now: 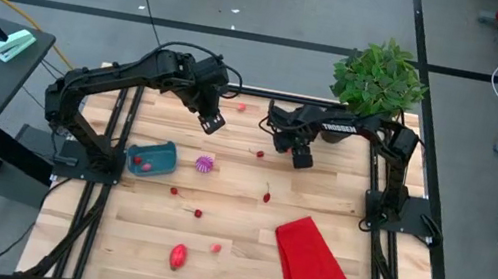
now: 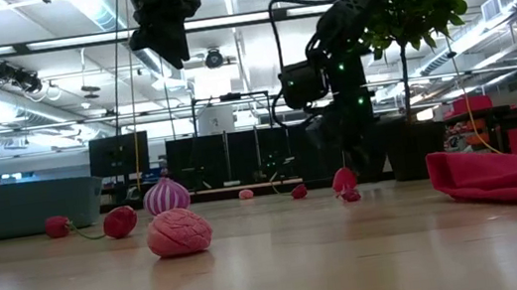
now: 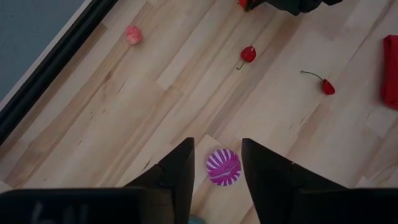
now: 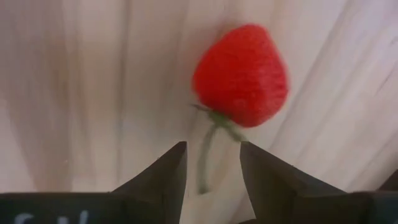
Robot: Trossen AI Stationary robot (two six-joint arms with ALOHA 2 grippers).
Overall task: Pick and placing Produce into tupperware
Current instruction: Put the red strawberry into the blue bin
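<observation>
Produce lies scattered on the wooden table: a purple-and-white round piece (image 1: 204,164), small red pieces (image 1: 261,154) (image 1: 267,197) and a larger red oval (image 1: 178,255). The teal tupperware (image 1: 153,157) stands at the left. My right gripper (image 1: 300,155) points down, open, low over a red strawberry-like piece (image 4: 239,74); the piece's green stem (image 4: 208,155) shows between the fingertips. My left gripper (image 1: 213,118) hangs open high above the table, with the purple-and-white piece (image 3: 223,167) showing far below between its fingers.
A red folded cloth (image 1: 310,259) lies at the near right. A potted plant (image 1: 376,80) stands at the far right corner behind my right arm. A pink piece (image 2: 179,232) lies near the front. Bare wood shows in the table's middle.
</observation>
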